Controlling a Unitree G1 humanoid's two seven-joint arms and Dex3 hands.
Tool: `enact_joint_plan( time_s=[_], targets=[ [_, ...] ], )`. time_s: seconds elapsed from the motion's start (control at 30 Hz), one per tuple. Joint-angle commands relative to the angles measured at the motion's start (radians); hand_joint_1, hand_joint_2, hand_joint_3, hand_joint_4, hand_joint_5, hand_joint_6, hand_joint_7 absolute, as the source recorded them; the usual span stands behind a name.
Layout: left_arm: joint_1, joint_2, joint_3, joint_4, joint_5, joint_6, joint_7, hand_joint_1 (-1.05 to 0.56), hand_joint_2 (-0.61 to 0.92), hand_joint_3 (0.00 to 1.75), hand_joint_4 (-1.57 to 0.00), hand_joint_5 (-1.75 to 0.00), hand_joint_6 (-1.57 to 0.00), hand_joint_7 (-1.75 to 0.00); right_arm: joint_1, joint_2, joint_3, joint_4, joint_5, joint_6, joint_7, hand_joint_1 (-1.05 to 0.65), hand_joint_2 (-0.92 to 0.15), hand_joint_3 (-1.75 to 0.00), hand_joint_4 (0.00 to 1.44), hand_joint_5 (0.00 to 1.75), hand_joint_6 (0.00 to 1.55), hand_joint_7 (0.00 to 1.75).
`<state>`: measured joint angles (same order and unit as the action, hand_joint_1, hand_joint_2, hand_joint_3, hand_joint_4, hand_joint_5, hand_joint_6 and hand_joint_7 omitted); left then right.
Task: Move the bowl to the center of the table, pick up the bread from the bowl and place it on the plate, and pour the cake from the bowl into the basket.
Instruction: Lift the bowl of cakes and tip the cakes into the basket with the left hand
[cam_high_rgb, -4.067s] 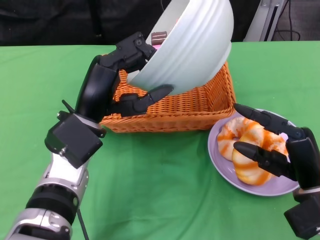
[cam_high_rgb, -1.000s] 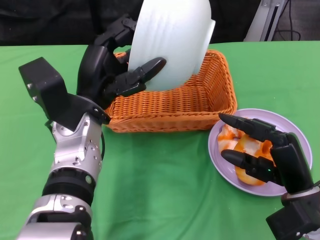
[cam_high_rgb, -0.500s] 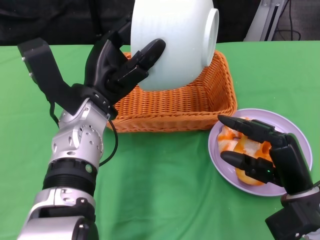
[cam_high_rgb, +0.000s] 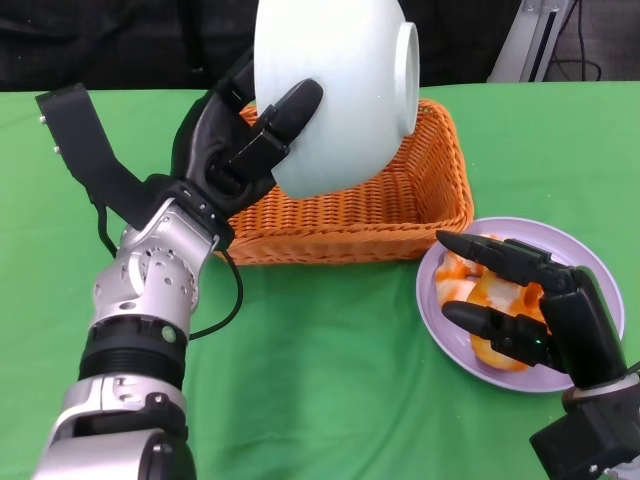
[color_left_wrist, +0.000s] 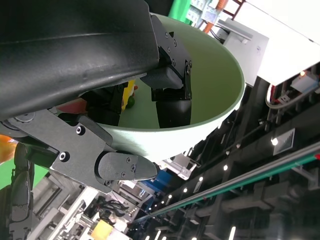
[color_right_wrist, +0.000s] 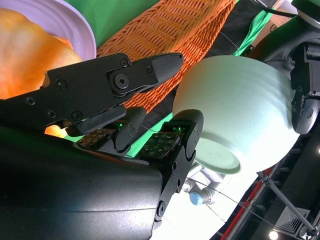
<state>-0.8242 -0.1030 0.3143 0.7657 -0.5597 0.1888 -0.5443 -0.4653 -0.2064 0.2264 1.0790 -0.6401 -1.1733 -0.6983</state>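
Note:
A pale green bowl (cam_high_rgb: 335, 90) hangs tipped on its side over the orange wicker basket (cam_high_rgb: 410, 205), its base facing right. My left hand (cam_high_rgb: 235, 140) grips the bowl's rim, one finger across the outside and others inside the bowl (color_left_wrist: 210, 75). The bowl hides the cake and part of the inside of the basket. An orange-and-white bread (cam_high_rgb: 478, 285) lies on the purple plate (cam_high_rgb: 590, 250) at the right. My right hand (cam_high_rgb: 530, 305) hovers over the bread with its fingers spread, holding nothing. The right wrist view shows the bowl (color_right_wrist: 235, 110), the basket (color_right_wrist: 170, 30) and the bread (color_right_wrist: 25, 45).
Green cloth (cam_high_rgb: 320, 380) covers the table in front of the basket and plate. The plate stands close to the basket's right front corner. Dark stands and cables lie beyond the table's far edge.
My left hand has turned the bowl further over the basket, from leaning with the cake in sight to lying on its side, and raised it slightly. The right hand has stayed over the bread.

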Motion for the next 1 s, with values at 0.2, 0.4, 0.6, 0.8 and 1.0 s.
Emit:
enact_joint_plan(
  time_s=[0.2,0.4,0.6,0.8,1.0],
  targets=[
    [-0.068,0.014,0.061,0.005,-0.075,0.111,0.013,-0.12,0.91,0.59,-0.66,-1.75,-0.57,-1.73,-0.015,-0.023,0.01,0.012,0.006,-0.002,0.0,-0.56,-0.92,-0.07,1.03,0.12,0.8,0.01],
    [-0.091,0.026,0.095,0.031,-0.11,0.187,0.013,-0.11,0.9,0.59,-0.65,-1.75,-0.57,-1.75,-0.018,-0.024,0.016,0.013,0.002,0.003,-0.009,-0.57,-0.92,-0.07,1.03,0.12,0.82,0.02],
    [-0.11,0.037,0.121,0.057,-0.137,0.253,-0.002,-0.11,0.9,0.59,-0.65,-1.75,-0.57,-1.75,-0.02,-0.025,0.024,0.013,0.0,0.004,-0.023,-0.58,-0.92,-0.07,1.04,0.12,0.82,0.02],
    [-0.122,0.041,0.147,0.071,-0.158,0.3,-0.001,-0.1,0.89,0.58,-0.64,-1.75,-0.55,-1.73,-0.018,-0.025,0.024,0.016,0.011,0.002,-0.01,-0.57,-0.92,-0.08,1.03,0.12,0.82,0.02],
    [-0.126,0.044,0.154,0.077,-0.163,0.313,-0.008,-0.11,0.89,0.56,-0.62,-1.75,-0.54,-1.73,-0.019,-0.029,0.027,0.012,0.002,0.003,-0.014,-0.57,-0.92,-0.07,1.03,0.12,0.82,0.01]
  ],
)
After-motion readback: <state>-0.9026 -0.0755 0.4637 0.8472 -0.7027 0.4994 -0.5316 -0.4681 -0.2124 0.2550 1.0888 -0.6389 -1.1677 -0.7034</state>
